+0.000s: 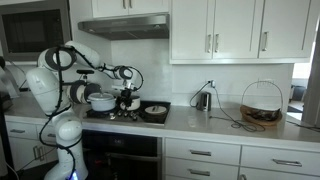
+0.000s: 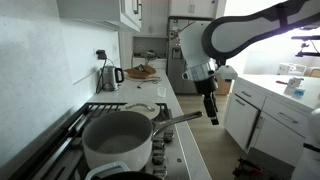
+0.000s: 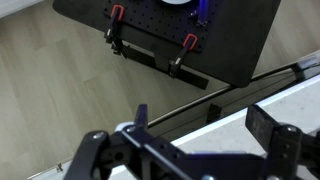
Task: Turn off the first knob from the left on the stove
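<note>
In the wrist view the tool (image 3: 202,118) has its fingers spread and holds nothing. In an exterior view it hangs just before the front edge of the stove (image 2: 70,123), touching no knob, so I judge the turning is not yet done. The knobs themselves are in plain sight, in a row along the front of the stove

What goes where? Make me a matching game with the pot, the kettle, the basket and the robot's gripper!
Things:
1 pot
2 kettle
3 basket
4 gripper

Places:
A on the counter, under a wall socket
B in the air, in front of the stove
C on the stove
D on the counter, farthest from the stove

Pairs: 1-C, 2-A, 3-D, 4-B
</note>
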### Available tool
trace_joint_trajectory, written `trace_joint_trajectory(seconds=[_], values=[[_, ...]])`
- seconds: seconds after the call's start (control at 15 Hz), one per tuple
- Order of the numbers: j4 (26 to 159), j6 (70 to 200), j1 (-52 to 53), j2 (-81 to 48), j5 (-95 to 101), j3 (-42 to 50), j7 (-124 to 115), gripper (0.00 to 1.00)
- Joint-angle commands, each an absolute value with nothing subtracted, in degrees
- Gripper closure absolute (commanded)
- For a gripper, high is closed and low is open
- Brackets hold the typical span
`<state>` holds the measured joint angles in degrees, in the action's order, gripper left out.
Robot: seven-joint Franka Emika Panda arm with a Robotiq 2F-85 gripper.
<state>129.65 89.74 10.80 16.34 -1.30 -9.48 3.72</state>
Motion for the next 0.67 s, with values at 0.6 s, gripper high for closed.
trace_joint_trajectory(seconds=[0.6], values=[[120.98, 79.78, 16.11, 10.18, -1.85, -15.57, 6.66, 0.00]])
